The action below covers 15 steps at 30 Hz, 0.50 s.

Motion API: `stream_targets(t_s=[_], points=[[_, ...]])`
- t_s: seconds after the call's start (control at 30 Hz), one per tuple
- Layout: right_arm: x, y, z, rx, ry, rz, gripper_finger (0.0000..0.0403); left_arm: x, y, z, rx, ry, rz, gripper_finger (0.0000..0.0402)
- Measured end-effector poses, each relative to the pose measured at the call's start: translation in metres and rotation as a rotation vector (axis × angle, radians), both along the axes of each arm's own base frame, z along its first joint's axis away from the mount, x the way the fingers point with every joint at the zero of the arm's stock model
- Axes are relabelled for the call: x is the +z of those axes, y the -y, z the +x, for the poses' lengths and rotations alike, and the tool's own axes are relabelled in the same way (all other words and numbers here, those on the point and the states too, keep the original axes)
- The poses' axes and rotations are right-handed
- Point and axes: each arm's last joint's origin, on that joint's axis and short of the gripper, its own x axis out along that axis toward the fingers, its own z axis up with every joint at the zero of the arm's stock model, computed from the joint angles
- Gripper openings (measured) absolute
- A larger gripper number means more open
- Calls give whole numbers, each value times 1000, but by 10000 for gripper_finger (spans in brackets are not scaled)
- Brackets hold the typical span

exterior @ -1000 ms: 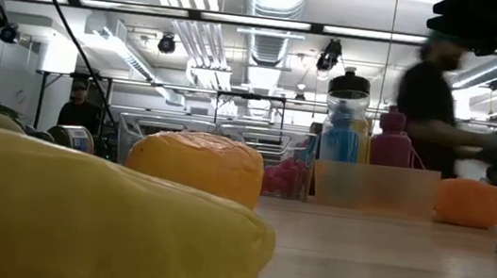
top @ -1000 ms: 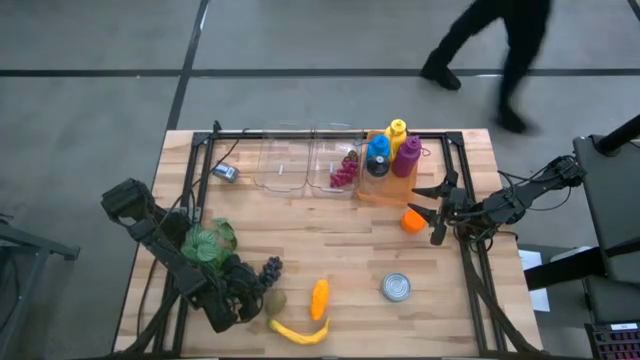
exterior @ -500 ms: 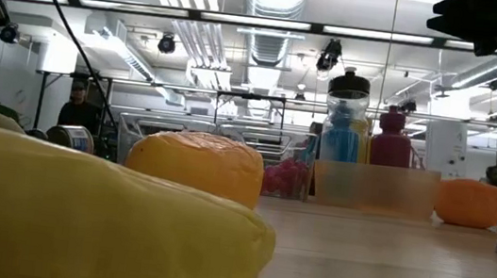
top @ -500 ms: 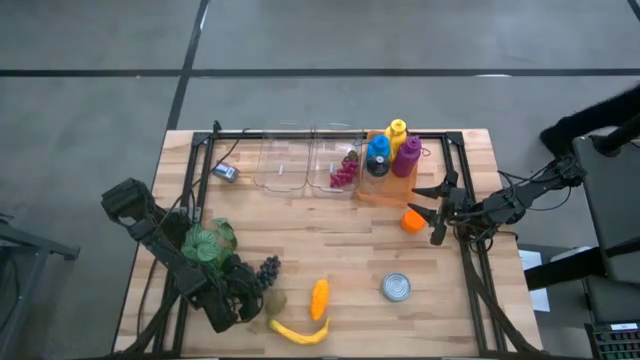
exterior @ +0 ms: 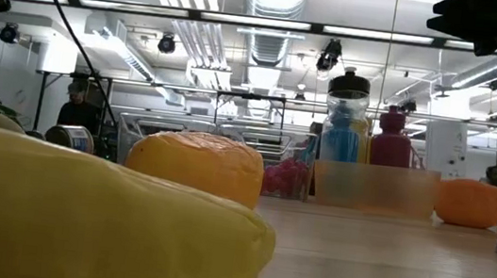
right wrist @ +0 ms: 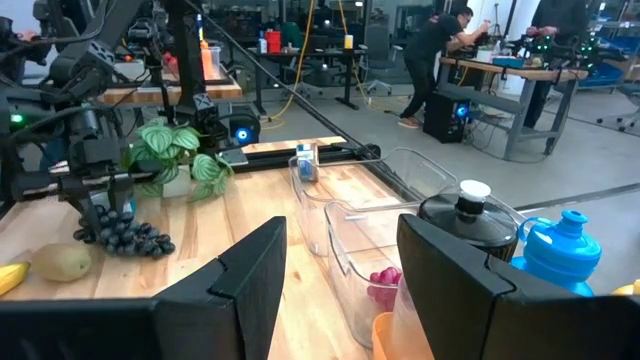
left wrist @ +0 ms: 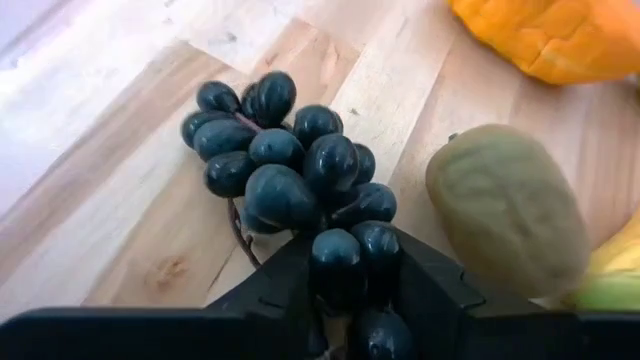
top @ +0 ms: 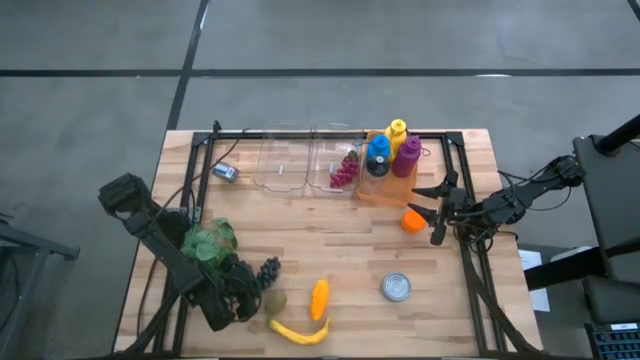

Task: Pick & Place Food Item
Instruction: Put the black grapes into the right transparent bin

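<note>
A bunch of dark grapes [top: 268,269] lies near the table's near-left part, next to a greenish kiwi [top: 274,301]. My left gripper [top: 238,296] stands at the bunch's near-left end, shut on it. The bunch [left wrist: 290,170] fills the left wrist view, with the kiwi [left wrist: 505,210] beside it. In the right wrist view the grapes [right wrist: 125,237] sit below the left gripper [right wrist: 105,200]. My right gripper [top: 433,212] waits open at the right edge, next to an orange fruit [top: 411,220]. My left gripper pinches the bunch's end nearest the wrist [left wrist: 350,262] between its two fingers [left wrist: 275,295], with several grapes in the gap. The fingers come from above, slanting down. The rest of the bunch spreads ahead of the fingers on the table boards.
A yellow banana [top: 300,332] and an orange food piece [top: 319,298] lie at the near edge, a tin can [top: 397,288] to their right. Two clear bins [top: 305,165], one with pink grapes [top: 345,170], and bottles [top: 392,150] stand at the far side. A green plant [top: 208,240] is beside my left arm.
A person beyond the table's far edge has walked out of the high view. My left arm's elbow has shifted slightly toward the table's left and far edges. The grapes lie where they were.
</note>
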Motion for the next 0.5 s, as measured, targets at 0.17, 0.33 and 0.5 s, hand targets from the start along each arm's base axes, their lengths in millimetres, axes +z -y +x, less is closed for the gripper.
stream_targets(t_s=[0.17, 0.33, 0.5], points=[[0, 0, 0, 0, 0, 0, 190, 15, -7, -1, 13, 23, -26, 119], [0, 0, 0, 0, 0, 0, 190, 28, -14, 0, 32, 50, -54, 119], [0, 0, 0, 0, 0, 0, 190, 40, -21, 2, 58, 87, -93, 119]])
